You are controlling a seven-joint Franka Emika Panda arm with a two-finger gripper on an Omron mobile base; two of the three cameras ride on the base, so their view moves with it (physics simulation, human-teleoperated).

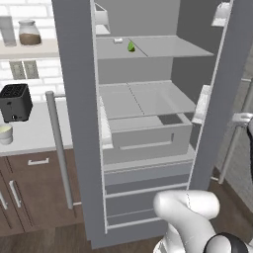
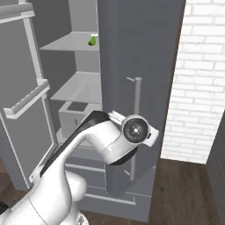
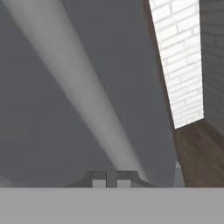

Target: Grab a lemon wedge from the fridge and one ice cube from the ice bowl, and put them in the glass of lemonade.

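The grey fridge stands with both doors swung open. On its upper shelf lies the small yellow-green lemon wedge, which the right base view also catches. My hand is at the right door, close to its long bar handle. In the hand view the handle runs diagonally down to my gripper, whose fingertips stand close together, shut, with nothing visibly between them. The cream glass of lemonade sits on the counter at far left. The ice bowl is out of view, and the ice cube lies on the upper shelf beside the lemon wedge.
A black toaster stands on the counter beside the fridge, above brown cabinets. A jar sits on a wall shelf. A white brick wall rises right of the open door, over wooden floor.
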